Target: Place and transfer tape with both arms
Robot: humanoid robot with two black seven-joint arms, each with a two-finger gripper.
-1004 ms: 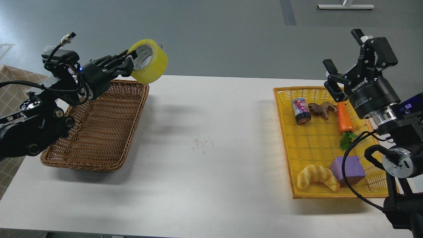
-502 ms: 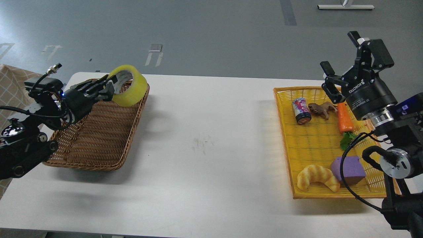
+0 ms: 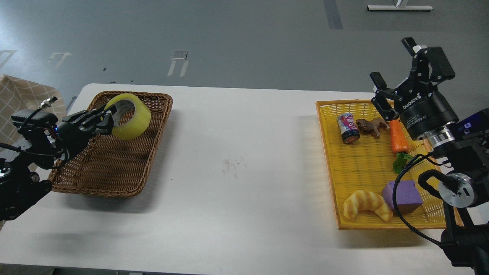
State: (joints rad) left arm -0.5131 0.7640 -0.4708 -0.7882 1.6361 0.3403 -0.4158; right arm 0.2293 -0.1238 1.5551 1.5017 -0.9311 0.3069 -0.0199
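White table over grey floor; brown wicker basket (image 3: 114,168) near left edge, yellow tray (image 3: 366,168) near right edge

Left gripper (image 3: 103,121) clenched on tape (image 3: 128,111), fingers (image 3: 100,118) pinching roll wall, one side through core; roll on edge, core axis tilted toward far-left corner, hanging over basket's far half, contact with weave unclear

Right gripper (image 3: 397,67) spread wide, empty, raised over tray's far right corner, well apart from tape

Judgement: left arm nearer; straight drop lands roll in basket

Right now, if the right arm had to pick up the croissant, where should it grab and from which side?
Grip the croissant across its thick arched middle, coming straight down from above: it lies flat in the yellow tray, horns tapering, with the purple block close on its right.
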